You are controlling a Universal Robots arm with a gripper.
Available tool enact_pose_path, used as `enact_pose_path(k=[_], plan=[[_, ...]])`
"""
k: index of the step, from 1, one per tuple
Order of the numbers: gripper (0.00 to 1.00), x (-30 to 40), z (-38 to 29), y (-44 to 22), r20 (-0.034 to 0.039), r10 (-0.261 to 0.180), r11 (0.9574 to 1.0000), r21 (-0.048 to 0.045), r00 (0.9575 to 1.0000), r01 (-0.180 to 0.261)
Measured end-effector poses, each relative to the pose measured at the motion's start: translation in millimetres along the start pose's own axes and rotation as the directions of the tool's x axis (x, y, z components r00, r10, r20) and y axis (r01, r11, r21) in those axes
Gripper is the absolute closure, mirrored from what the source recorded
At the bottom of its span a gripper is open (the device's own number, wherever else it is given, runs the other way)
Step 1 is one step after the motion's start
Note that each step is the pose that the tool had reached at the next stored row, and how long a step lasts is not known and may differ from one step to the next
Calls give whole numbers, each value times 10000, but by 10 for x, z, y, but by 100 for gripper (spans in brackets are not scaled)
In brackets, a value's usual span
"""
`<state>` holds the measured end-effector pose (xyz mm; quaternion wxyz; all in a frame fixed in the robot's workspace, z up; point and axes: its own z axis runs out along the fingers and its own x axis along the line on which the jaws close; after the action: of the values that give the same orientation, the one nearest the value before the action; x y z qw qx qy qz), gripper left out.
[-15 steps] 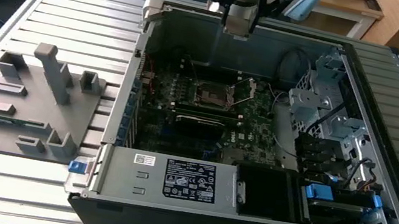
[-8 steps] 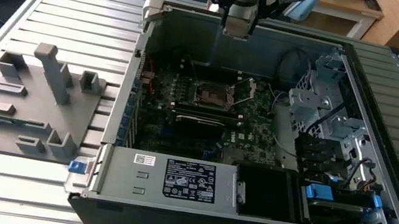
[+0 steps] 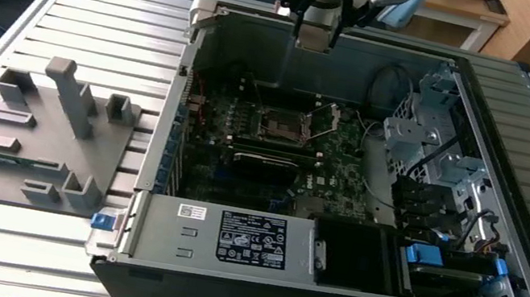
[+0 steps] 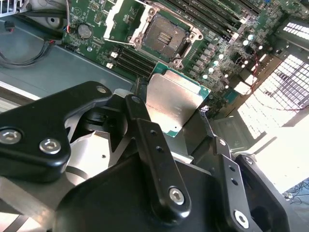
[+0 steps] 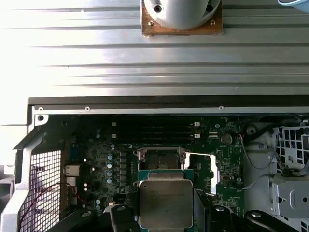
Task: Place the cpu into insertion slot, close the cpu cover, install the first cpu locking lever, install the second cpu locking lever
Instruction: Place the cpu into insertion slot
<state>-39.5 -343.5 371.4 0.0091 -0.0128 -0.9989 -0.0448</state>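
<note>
Above the far edge of the open computer case point(image 3: 250, 48), the gripper point(image 3: 315, 31) hangs well clear of the motherboard point(image 3: 341, 180), clenched on the cpu point(image 4: 176, 96). In the second wrist view its 2 black fingers point(image 4: 149, 140) press on opposite edges of the chip. This leaves the dull metal top and the green border bare, and the underside free to meet the socket. The grip by the edges looks deliberate: nothing of the gripper lies under the chip where it would have to seat.

The cpu is in the air, not yet in the insertion slot point(image 4: 164, 34). In the first wrist view the chip lies flat to the camera with its sides roughly square to the socket frame, so it seems to be carried already turned to match.

The insertion slot is bare, its dark contact field showing inside the silvery rim. The cpu cover point(image 4: 117, 18) is swung up and away to 1 side of it, which leaves the way down into the socket open. I judge the cover and both locking levers already opened. The long memory slots point(image 4: 212, 21) run just beside the socket and are not part of this step.

On the slatted table point(image 3: 113, 24), towards the exterior view's left and apart from the case, stands a grey fixture point(image 3: 39, 133) with upright posts. The gripper is well apart from it.
</note>
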Motion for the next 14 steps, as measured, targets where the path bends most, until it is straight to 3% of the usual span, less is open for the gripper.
enact_pose_path(k=[14], plan=[[46,-2,74,-7,10,-1,10000,-1,10000,1]])
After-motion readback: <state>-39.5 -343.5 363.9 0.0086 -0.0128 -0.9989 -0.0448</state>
